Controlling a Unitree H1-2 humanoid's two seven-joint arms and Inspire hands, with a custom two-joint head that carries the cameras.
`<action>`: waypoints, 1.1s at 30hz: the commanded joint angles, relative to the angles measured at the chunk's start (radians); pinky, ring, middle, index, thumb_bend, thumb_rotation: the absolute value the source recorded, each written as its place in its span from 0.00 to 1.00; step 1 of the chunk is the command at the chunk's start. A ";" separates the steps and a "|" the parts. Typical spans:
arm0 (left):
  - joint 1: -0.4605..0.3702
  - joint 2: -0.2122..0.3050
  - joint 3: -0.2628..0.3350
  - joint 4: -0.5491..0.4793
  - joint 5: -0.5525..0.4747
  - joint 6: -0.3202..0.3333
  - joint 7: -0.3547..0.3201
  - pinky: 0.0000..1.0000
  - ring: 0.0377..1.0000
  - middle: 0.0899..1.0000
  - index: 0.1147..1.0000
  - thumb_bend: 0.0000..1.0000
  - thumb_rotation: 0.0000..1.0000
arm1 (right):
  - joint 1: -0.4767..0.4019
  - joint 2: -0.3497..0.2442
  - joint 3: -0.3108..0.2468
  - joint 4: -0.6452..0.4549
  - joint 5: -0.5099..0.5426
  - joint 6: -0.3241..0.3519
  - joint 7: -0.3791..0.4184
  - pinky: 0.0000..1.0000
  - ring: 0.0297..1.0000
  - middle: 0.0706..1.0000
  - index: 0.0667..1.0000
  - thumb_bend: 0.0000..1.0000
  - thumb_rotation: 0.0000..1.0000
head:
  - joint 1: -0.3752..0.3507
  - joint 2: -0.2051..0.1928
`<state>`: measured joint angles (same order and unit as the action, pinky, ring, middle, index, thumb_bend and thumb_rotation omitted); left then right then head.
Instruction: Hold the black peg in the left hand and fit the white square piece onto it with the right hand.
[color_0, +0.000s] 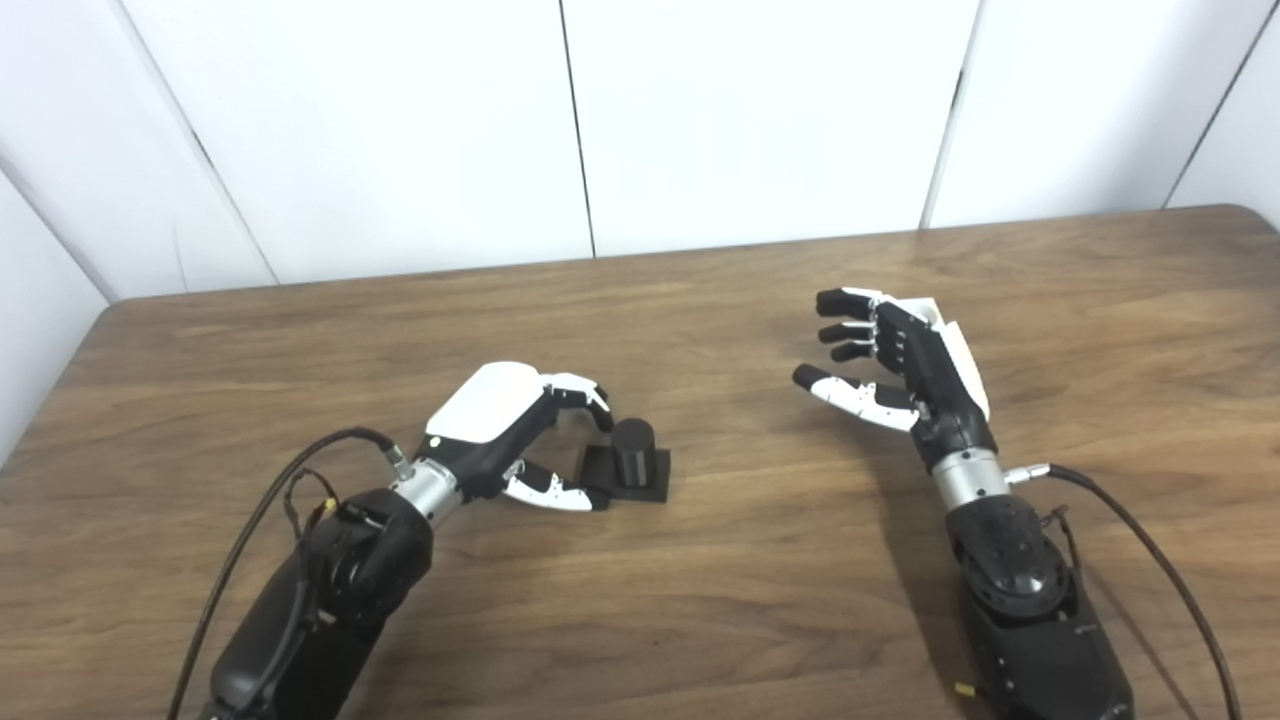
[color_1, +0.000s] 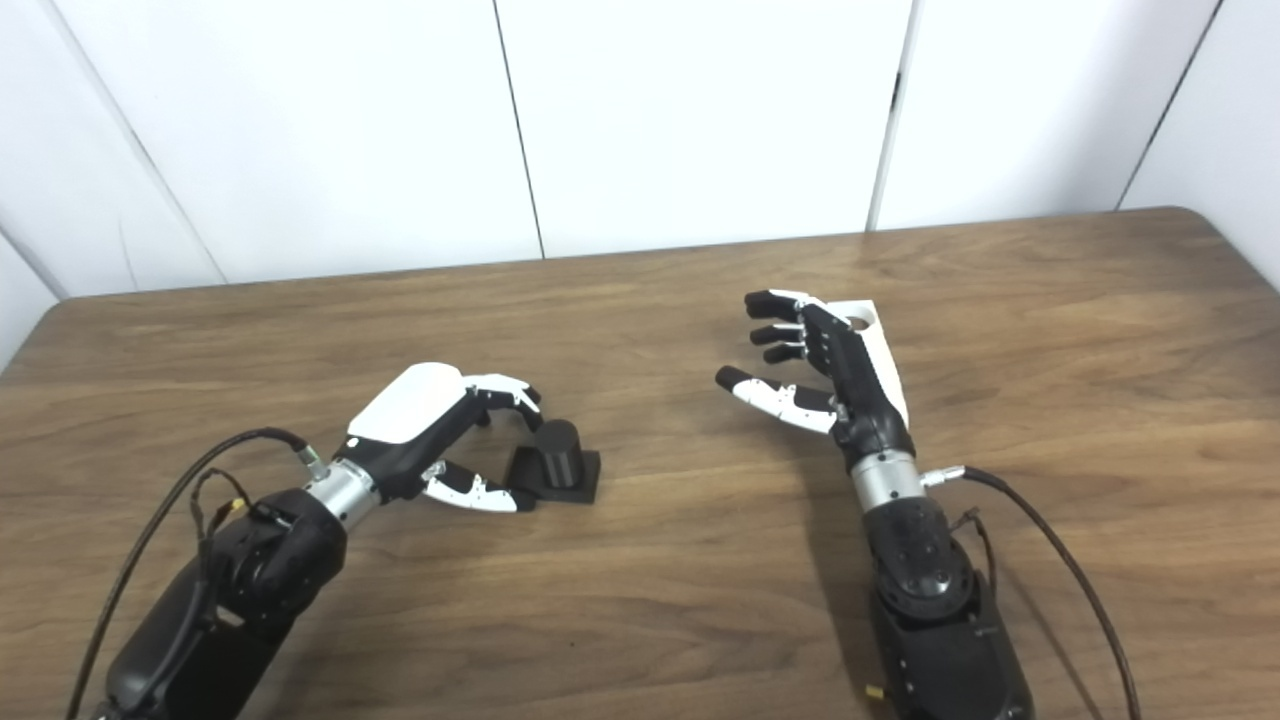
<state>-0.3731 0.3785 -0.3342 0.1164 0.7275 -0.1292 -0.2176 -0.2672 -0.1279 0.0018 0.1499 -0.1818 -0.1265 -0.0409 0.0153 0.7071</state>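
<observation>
The black peg (color_0: 632, 450), a short round cylinder standing upright on a flat square black base, looks rigid, light and probably a little smooth; in my judgement the cylinder wall or the base edges are the best places to hold it. It sits on the brown wooden desk (color_0: 700, 600), just in front of the left hand (color_0: 505, 425), whose fingers curl around it but do not clearly grip it yet. The right hand (color_1: 830, 365) hovers open. The white square piece with a round hole (color_1: 866, 318) lies directly behind it, mostly hidden. Free room is wide between both hands.
</observation>
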 joint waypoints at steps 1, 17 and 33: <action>-0.007 0.047 0.000 0.004 0.050 0.063 -0.037 0.62 0.76 0.78 0.56 0.81 0.20 | -0.046 -0.004 -0.002 -0.041 0.006 -0.015 -0.001 0.60 0.66 0.72 0.69 0.63 0.20 | 0.001 0.001; -0.012 0.048 -0.054 0.112 0.053 0.030 0.023 0.58 0.73 0.76 0.49 0.84 0.23 | -0.044 -0.003 -0.005 -0.036 0.007 -0.026 -0.003 0.60 0.66 0.72 0.70 0.63 0.21 | -0.001 0.006; -0.006 0.068 -0.070 0.152 0.013 -0.021 0.032 0.58 0.73 0.76 0.50 0.82 0.24 | -0.072 -0.054 -0.025 -0.074 -0.044 -0.004 -0.014 0.59 0.65 0.71 0.69 0.65 0.29 | -0.202 -0.004</action>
<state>-0.4057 0.4017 -0.3853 0.2014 0.7089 -0.1772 -0.1447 -0.2852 -0.1413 -0.0100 0.1149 -0.2058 -0.1140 -0.0429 -0.1856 0.7026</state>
